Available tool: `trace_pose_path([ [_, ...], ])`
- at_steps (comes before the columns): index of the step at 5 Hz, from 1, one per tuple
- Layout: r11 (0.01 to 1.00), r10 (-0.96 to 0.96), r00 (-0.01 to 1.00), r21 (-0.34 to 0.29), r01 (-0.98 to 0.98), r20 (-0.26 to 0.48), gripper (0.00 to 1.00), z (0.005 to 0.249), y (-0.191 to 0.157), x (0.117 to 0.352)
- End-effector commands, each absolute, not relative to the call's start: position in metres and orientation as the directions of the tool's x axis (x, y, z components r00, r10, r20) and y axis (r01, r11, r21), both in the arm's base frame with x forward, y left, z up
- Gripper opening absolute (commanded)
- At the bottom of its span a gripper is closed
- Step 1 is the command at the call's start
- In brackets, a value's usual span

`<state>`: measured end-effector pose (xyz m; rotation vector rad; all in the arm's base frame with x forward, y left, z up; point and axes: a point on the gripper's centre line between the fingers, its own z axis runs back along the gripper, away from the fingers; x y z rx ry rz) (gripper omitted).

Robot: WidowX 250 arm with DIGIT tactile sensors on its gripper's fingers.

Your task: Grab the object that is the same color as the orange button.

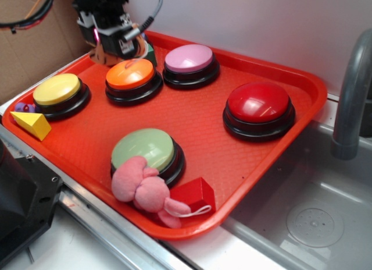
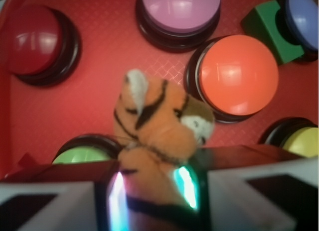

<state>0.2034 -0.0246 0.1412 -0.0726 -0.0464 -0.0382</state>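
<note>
The small orange plush tiger (image 2: 154,121), with black stripes and cream patches, is clamped between my gripper (image 2: 152,188) pads and hangs above the red tray (image 2: 99,52). In the exterior view the gripper (image 1: 110,49) is over the tray's back left corner. Only a bit of the tiger (image 1: 100,56) shows under it there. The orange button (image 1: 130,74) sits on its black base just right of and in front of the gripper. In the wrist view the orange button (image 2: 238,74) lies below, to the tiger's right.
On the tray (image 1: 203,136) stand yellow (image 1: 56,88), pink (image 1: 189,57), red (image 1: 258,101) and green (image 1: 143,148) buttons. A pink plush (image 1: 142,188) and red block (image 1: 195,194) lie in front. A yellow wedge (image 1: 32,124) lies at the left, a green block (image 1: 150,53) behind. A faucet (image 1: 351,95) and sink (image 1: 314,223) are at the right.
</note>
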Motion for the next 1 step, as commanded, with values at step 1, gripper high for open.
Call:
trace_pose_path([
  [1, 0.998, -0.011, 0.995, -0.066, 0.018, 0.103, 0.0, 0.1594, -0.003, 0.1982],
])
